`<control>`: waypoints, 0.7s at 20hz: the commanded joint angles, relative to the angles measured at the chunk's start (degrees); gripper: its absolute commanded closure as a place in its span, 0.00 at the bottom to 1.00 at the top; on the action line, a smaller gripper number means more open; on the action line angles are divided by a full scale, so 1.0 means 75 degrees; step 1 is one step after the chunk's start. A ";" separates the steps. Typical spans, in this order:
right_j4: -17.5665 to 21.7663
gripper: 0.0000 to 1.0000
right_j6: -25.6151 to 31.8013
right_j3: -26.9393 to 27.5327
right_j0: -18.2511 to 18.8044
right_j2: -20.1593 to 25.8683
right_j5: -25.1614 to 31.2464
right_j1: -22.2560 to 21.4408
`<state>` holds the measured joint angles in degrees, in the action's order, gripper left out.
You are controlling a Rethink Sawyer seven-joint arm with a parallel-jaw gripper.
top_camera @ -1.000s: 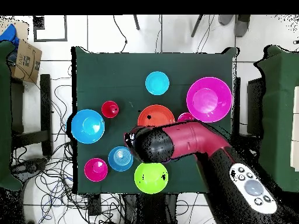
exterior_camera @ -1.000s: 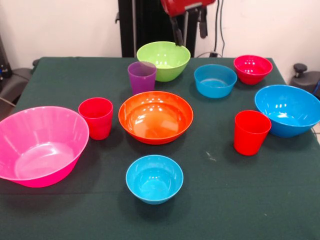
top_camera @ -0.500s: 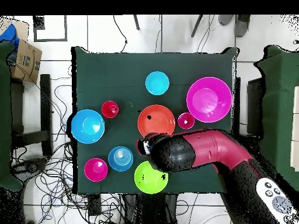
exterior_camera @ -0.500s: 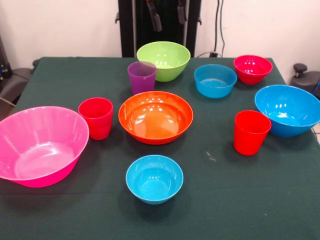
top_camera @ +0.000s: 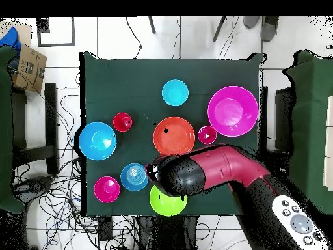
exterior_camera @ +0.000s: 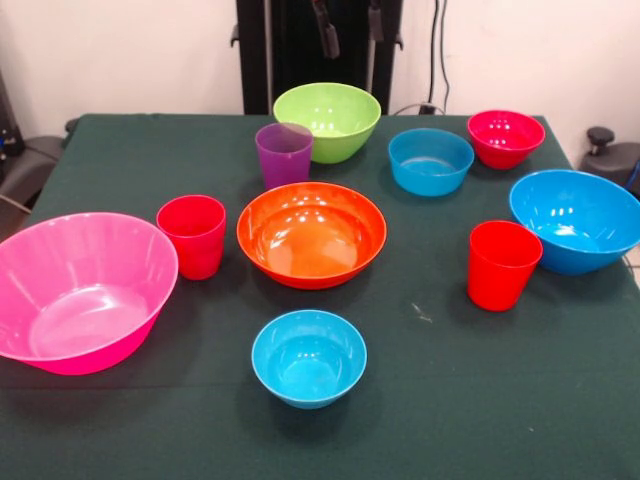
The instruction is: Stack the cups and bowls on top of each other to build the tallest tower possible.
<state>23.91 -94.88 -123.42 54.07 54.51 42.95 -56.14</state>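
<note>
- Gripper (exterior_camera: 348,28): raised above the lime bowl (exterior_camera: 327,121), fingers spread, empty.
- Purple cup (exterior_camera: 284,154): touching the lime bowl, just behind the orange bowl (exterior_camera: 311,234).
- No tower; every piece stands separately.

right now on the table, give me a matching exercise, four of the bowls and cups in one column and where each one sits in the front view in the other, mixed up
Things:
1. pink bowl
2. lime green bowl
3. purple cup
4. small blue bowl

Places, as seen in the front view:
a. nearest the camera, in front of the orange bowl
b. at the left edge of the table
c. at the far side, below the gripper
d. between the lime green bowl and the orange bowl

Pairs: 1-b, 2-c, 3-d, 4-a
</note>
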 commanded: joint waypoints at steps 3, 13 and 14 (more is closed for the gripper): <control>0.1019 0.00 0.1010 -0.0437 -0.0454 0.0094 0.0053 0.0486; 0.2150 0.00 0.0484 -0.0601 -0.0665 -0.0438 -0.0788 0.1309; 0.2162 0.00 0.0472 -0.0623 -0.0657 -0.0412 -0.0800 0.1325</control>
<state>34.27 -94.88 -124.06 50.43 53.92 40.90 -51.80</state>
